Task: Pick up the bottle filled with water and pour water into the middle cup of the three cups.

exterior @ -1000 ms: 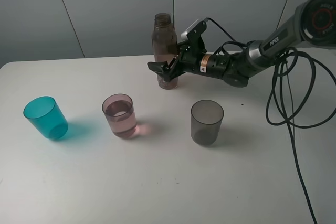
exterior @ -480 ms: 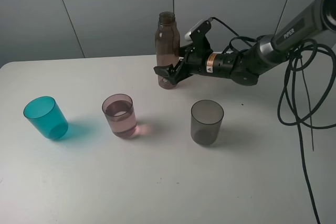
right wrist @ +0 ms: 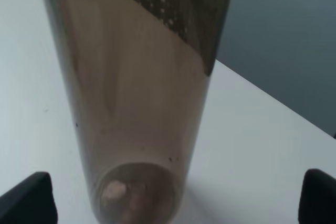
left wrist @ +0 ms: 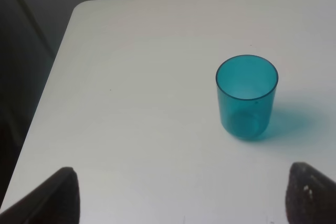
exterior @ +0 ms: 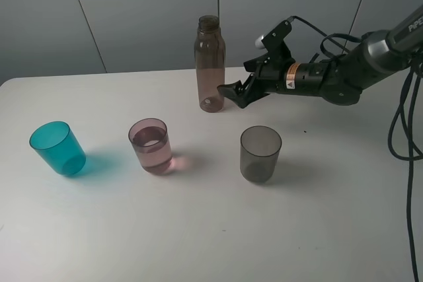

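Right wrist view cuts off the bottle [right wrist: 142,103] top; pincer [right wrist: 168,203] fingertips barely visible.

cups [exterior: 150,146]: 3 (teal, pink, grey) | bottle [exterior: 209,64]: 1 | table [exterior: 198,229]: 1

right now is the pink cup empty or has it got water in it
Has water: the pink cup shows a liquid line partway up its wall.

White lettering is showing on the right arm's dark forearm link [exterior: 408,28] — only "PIPE" is reading before the frame edge; a small warning-triangle sticker is sitting on the orange band [exterior: 291,84] — unreadable
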Robot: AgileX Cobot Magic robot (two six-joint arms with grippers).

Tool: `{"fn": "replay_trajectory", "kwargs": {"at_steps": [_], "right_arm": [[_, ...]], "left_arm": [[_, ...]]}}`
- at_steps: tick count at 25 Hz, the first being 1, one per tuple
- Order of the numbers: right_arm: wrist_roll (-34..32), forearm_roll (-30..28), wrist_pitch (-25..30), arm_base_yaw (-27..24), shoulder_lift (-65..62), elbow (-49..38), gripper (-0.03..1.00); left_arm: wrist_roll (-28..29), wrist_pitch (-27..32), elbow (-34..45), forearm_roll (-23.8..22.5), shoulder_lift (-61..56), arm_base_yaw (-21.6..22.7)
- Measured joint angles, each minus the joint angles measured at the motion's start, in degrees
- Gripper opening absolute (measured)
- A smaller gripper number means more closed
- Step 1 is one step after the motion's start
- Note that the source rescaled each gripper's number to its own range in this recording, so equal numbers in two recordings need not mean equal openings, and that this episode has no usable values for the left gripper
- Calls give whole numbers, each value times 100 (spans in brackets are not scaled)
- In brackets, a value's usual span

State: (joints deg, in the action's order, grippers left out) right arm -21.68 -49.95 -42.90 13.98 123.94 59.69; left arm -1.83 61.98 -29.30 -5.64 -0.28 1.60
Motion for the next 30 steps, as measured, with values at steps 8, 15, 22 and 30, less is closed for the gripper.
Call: {"fn": "replay_trajectory", "kwargs": {"at_steps": [8,15,22,30], "right_arm": [[56,550,1346,-267,-1413,-525,100],[2168,3136,3961,-280,-3363,-525,100],[4485,5496,6837,-280,-5136,-525,100],[3124,5421,8160,-280,-7282,-1242,100]], "left_arm": [[-10,0,0,0,0,0],[-10,0,0,0,0,0],[-10,0,0,0,0,0],[-10,0,0,0,0,0]]}}
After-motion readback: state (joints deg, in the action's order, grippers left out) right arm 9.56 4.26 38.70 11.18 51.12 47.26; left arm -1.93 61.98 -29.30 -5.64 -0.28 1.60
